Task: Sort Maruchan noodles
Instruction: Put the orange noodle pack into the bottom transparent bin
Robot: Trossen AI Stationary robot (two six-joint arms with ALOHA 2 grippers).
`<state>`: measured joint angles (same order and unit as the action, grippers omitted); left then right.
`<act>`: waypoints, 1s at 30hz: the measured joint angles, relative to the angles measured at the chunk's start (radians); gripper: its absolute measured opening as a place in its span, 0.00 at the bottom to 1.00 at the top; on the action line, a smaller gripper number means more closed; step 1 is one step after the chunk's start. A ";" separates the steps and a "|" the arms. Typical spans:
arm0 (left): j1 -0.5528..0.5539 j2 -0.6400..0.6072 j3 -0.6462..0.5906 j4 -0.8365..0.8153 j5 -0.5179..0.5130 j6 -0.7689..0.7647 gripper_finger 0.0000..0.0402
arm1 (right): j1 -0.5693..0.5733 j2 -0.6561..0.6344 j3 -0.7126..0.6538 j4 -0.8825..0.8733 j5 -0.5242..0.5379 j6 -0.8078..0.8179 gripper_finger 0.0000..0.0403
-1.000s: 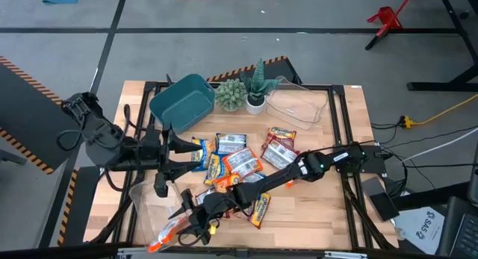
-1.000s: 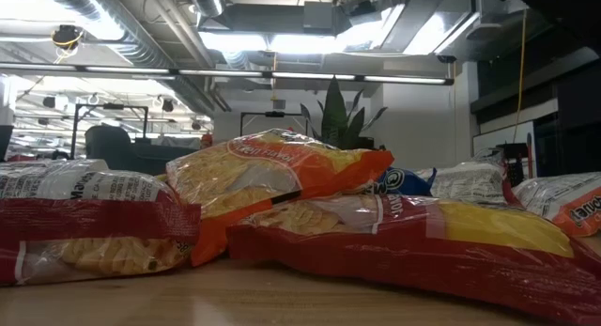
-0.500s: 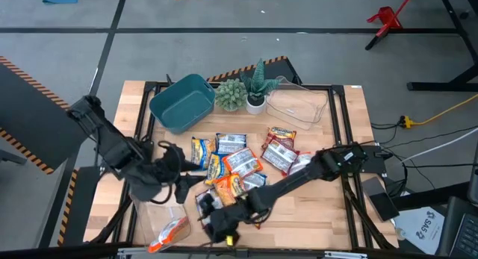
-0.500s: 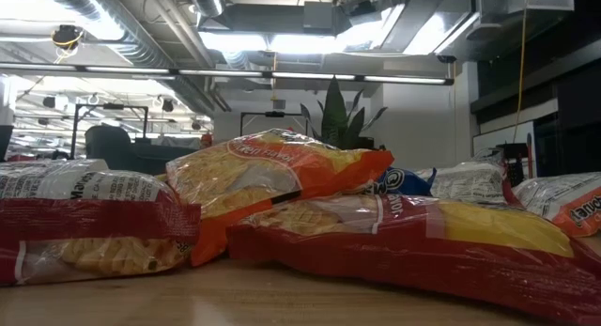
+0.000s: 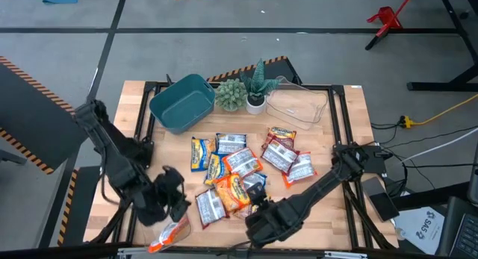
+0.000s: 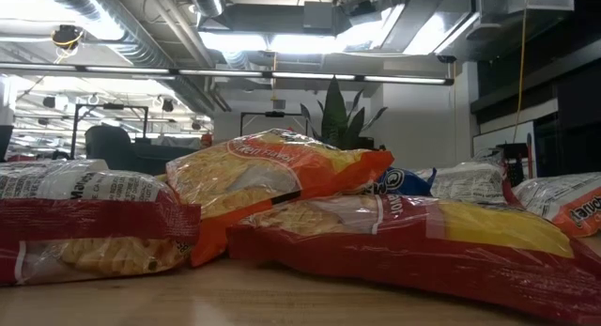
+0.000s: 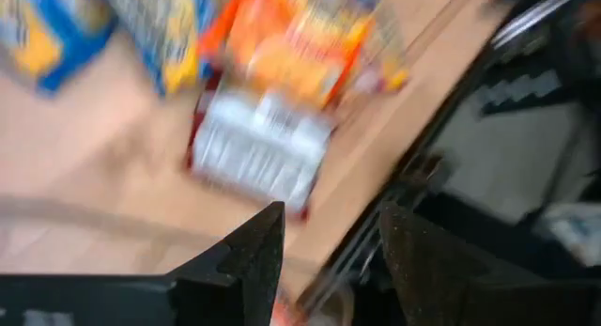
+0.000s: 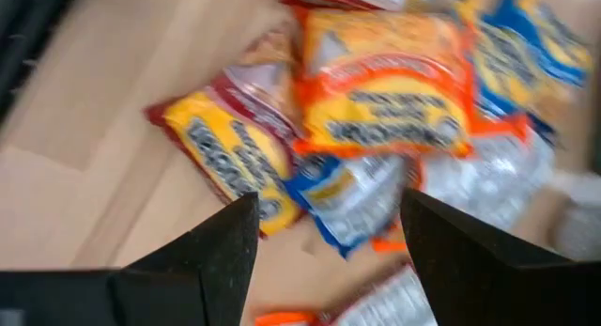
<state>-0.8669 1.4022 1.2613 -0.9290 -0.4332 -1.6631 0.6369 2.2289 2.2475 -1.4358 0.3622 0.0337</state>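
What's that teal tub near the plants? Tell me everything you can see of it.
The teal bin is a rectangular plastic-looking tub with rounded corners, open-topped and apparently empty. It sits upright but turned at an angle on the wooden table's far left part, beside a small potted plant. No noodle packet lies in it; neither gripper is near it.

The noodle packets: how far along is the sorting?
Barely started. One orange packet lies in the clear tub at the front left. Both tools, left and right, are open and empty. The pile remains mid-table; the teal bin looks empty.
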 joint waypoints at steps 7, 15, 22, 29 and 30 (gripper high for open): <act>-0.013 0.137 -0.001 0.079 0.155 -0.066 0.41 | 0.045 -0.019 0.000 -0.025 0.117 0.053 0.60; -0.017 0.183 -0.001 0.119 0.237 -0.120 0.41 | 0.050 -0.019 -0.001 -0.029 0.125 0.080 0.60; -0.025 0.183 -0.001 0.113 0.268 -0.189 0.41 | 0.050 -0.018 -0.001 -0.027 0.133 0.082 0.60; -0.027 0.183 -0.001 0.092 0.327 -0.215 0.41 | 0.050 -0.018 -0.001 -0.023 0.133 0.082 0.60; -0.027 0.185 -0.001 0.092 0.327 -0.215 0.41 | 0.050 -0.018 -0.001 -0.023 0.133 0.082 0.60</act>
<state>-0.8937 1.5867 1.2606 -0.8371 -0.1059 -1.8784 0.6872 2.2112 2.2467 -1.4586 0.4949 0.1162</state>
